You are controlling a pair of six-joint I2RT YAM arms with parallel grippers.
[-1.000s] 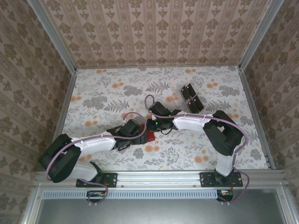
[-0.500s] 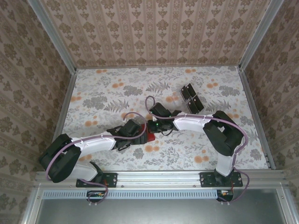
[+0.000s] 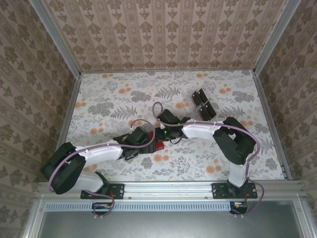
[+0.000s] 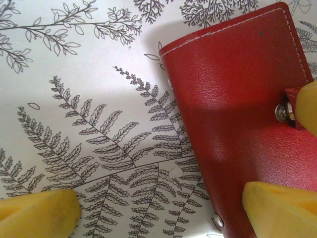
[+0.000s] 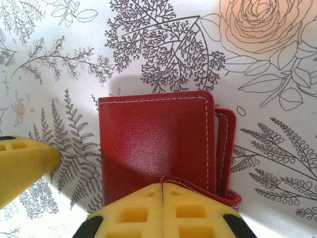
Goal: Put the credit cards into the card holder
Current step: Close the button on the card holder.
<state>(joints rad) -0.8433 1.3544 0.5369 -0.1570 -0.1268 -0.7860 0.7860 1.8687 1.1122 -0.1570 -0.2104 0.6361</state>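
Jaws of the right gripper (image 5: 162, 187) are pressed together at the closure tab of the red card holder (image 5: 153, 144), which lies flat on the floral table (image 3: 109, 99). The left gripper (image 4: 158, 210) is spread wide, one finger over the holder's edge. Black credit cards (image 3: 202, 104) lie well apart, farther back.

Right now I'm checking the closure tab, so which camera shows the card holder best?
Right wrist: the card holder lies nearly whole, stitching sharp, the shut right claw at its tab. Left wrist crops it at the frame edge. Top external gives a small red patch between the arms.
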